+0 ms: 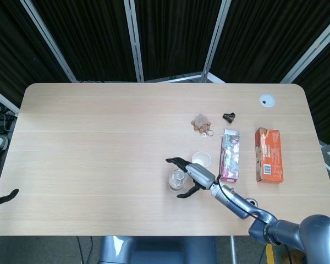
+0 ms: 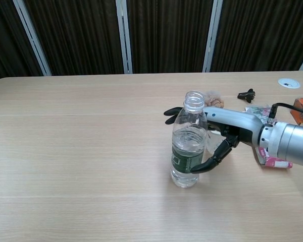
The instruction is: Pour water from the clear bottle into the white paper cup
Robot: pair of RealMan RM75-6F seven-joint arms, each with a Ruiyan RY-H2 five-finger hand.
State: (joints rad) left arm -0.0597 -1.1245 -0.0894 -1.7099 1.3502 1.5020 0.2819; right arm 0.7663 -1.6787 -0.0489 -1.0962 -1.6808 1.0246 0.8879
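Observation:
The clear bottle [image 1: 177, 180] stands upright and uncapped on the table, part full, with a dark green label [image 2: 186, 155]. My right hand [image 1: 191, 173] reaches in from the right and brackets the bottle: its fingers [image 2: 172, 112] stretch straight past the far side and its thumb [image 2: 208, 162] touches the near side at the label. The fingers are not curled round it. The white paper cup [image 1: 201, 159] stands just behind the hand; in the chest view the hand and bottle hide most of it. A dark bit of my left hand [image 1: 5, 196] shows at the table's left edge.
A pink carton [image 1: 229, 155] lies right of the cup, and an orange box [image 1: 268, 154] lies beyond it. Farther back are a small brown object with rings [image 1: 201, 122], a black clip [image 1: 229, 116] and a white grommet [image 1: 267, 99].

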